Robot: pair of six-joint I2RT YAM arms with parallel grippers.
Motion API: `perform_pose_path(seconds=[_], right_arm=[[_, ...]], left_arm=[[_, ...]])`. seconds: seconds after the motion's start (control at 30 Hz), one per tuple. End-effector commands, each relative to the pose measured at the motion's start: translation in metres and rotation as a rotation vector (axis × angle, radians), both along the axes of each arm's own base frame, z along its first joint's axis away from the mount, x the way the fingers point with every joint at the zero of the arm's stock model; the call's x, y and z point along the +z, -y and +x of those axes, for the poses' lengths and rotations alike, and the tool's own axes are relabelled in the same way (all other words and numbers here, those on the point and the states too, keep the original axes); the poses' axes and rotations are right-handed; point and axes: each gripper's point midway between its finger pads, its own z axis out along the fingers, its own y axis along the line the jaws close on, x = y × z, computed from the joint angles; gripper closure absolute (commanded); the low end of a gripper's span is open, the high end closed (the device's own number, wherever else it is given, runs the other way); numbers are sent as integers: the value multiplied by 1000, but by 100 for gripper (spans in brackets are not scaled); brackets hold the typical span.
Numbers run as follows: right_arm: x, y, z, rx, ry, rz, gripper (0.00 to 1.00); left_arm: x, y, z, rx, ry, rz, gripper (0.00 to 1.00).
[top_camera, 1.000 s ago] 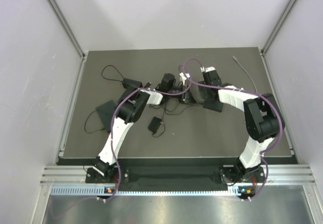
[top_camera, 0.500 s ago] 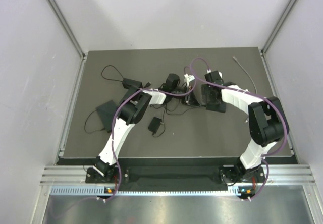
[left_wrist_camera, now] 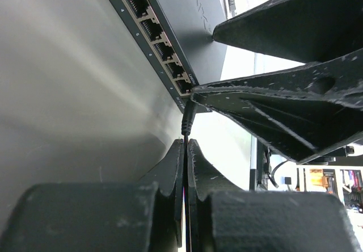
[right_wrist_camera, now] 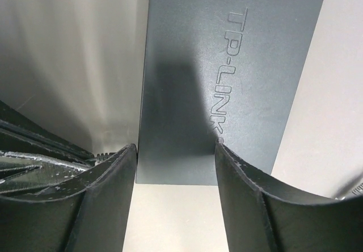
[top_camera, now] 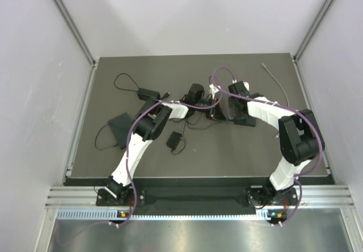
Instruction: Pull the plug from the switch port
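The dark grey TP-Link switch [right_wrist_camera: 227,47] lies mid-table, under both grippers in the top view [top_camera: 217,111]. In the left wrist view its port row [left_wrist_camera: 152,29] runs diagonally, and a black plug [left_wrist_camera: 188,118] sits at the switch's near corner, past the last port. My left gripper [left_wrist_camera: 186,145] is shut on the thin black cable just behind the plug. My right gripper [right_wrist_camera: 176,147] is part open at the switch's end. Its left finger [right_wrist_camera: 108,195] is beside the port side and its right finger [right_wrist_camera: 261,206] lies over the top face. Those fingers [left_wrist_camera: 272,110] also show in the left wrist view.
A small black adapter [top_camera: 175,141], a flat black square [top_camera: 120,126] and a black power brick [top_camera: 146,93] with looped cables lie left of the switch. A loose grey cable [top_camera: 276,80] lies at the back right. Purple arm cables [top_camera: 218,73] arc above the grippers.
My right gripper has moved slightly right and toward me onto the switch. My left gripper has moved right, up to the switch's port side.
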Motion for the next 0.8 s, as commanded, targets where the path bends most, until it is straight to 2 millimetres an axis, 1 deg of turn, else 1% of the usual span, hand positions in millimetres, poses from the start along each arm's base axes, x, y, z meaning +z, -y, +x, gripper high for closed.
perform_pose_path(seconds=[0.0, 0.1, 0.2, 0.3, 0.33, 0.37, 0.43, 0.5, 0.53, 0.6, 0.73, 0.77], right_arm=[[-7, 35, -20, -21, -42, -183, 45], [-9, 49, -25, -32, -48, -263, 46], [-10, 61, -29, -40, -43, -323, 48], [-8, 66, -29, -44, -26, -342, 48], [-4, 64, -26, -43, -3, -329, 49], [-6, 64, -28, -41, -6, -317, 50], [-3, 66, -28, -38, 2, -320, 51], [-2, 71, -29, -49, 2, -324, 54], [-1, 71, -28, -53, 11, -323, 59], [-2, 73, -27, -55, 16, -324, 62], [-2, 73, -25, -47, 18, -331, 63], [-3, 72, -25, -44, 15, -329, 74]], left_arm=[[12, 0, 13, 8, 33, -32, 100], [8, -5, 17, 23, 10, -27, 100], [9, -12, 22, 41, 2, -30, 100], [13, -16, 24, 48, 0, -46, 100], [14, -17, 25, 53, 2, -46, 100], [12, -18, 25, 55, -2, -41, 100], [12, -23, 30, 74, -2, -38, 100], [10, -29, 34, 84, -8, -38, 100], [8, -32, 35, 91, -14, -34, 100], [12, -38, 39, 103, -9, -42, 100], [5, -44, 44, 126, -27, -29, 100], [5, -45, 46, 132, -29, -23, 100]])
